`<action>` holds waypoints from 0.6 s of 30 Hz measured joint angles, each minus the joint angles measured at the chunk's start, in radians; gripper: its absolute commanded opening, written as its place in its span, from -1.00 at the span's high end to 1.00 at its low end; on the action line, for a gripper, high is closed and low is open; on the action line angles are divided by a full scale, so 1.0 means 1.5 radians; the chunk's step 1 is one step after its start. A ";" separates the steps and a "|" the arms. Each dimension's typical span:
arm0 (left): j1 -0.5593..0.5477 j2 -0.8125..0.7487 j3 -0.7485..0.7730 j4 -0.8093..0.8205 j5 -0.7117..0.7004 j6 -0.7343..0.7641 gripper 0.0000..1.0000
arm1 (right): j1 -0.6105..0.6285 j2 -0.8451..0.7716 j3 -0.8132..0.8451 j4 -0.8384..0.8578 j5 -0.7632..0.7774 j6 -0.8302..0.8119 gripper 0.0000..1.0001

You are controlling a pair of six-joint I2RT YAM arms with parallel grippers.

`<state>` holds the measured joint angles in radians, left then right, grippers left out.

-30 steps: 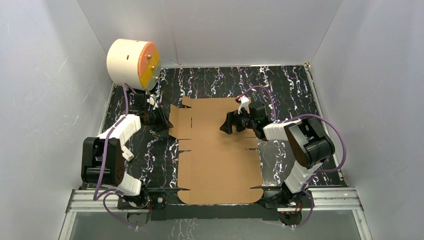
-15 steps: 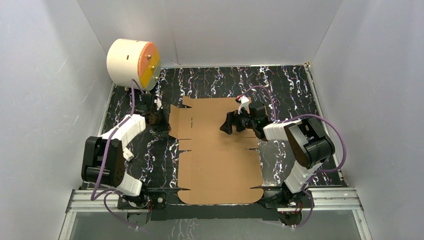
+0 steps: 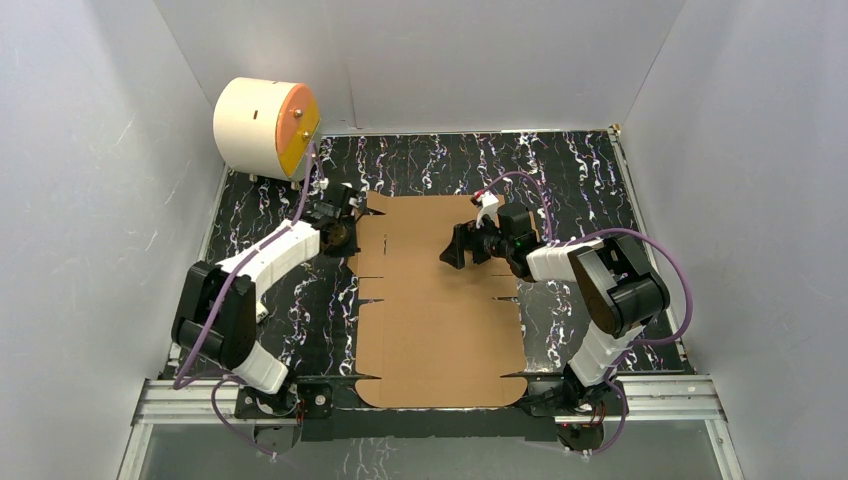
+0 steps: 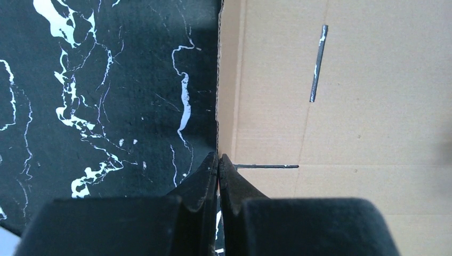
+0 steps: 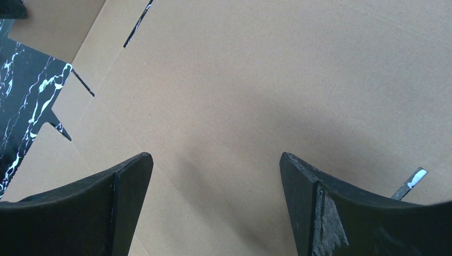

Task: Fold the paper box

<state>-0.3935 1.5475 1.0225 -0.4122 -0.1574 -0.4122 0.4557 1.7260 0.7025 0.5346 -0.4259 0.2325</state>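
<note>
The paper box [image 3: 440, 310] is a flat brown cardboard sheet with flaps and slits, lying on the black marbled table [image 3: 580, 170]. My left gripper [image 3: 350, 230] is at the sheet's far left flap. In the left wrist view the left gripper [image 4: 218, 157] is shut, and the corrugated edge of the paper box [image 4: 346, 106] runs straight in between its tips. That flap's edge looks slightly raised. My right gripper [image 3: 452, 250] hovers over the sheet's far middle. Its jaws stand wide apart above the bare paper box [image 5: 266, 80], so the right gripper [image 5: 216, 160] holds nothing.
A cream cylinder with an orange face [image 3: 265, 128] stands at the table's far left corner, just behind my left arm. White walls close in the table on three sides. A metal rail [image 3: 430, 395] runs along the near edge by the arm bases.
My left arm swung right and away from me to the sheet's far left flap and shut its jaws there; the flap's edge drew slightly inward. The right arm has not moved.
</note>
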 measured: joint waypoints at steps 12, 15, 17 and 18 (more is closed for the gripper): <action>-0.088 0.077 0.046 -0.017 -0.103 -0.028 0.77 | 0.000 0.001 0.000 0.001 0.000 0.000 -0.97; -0.086 0.094 0.046 -0.033 -0.125 -0.035 0.77 | 0.000 0.001 0.000 0.001 0.000 0.000 -0.97; -0.084 0.100 0.046 -0.040 -0.135 -0.038 0.82 | 0.000 0.001 0.000 0.001 -0.001 0.000 -0.97; -0.084 0.101 0.046 -0.042 -0.138 -0.040 0.86 | 0.000 0.001 0.000 0.001 -0.001 0.000 -0.97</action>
<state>-0.5198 1.6985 1.0916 -0.4759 -0.3637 -0.4717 0.4557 1.7267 0.7025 0.5362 -0.4278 0.2329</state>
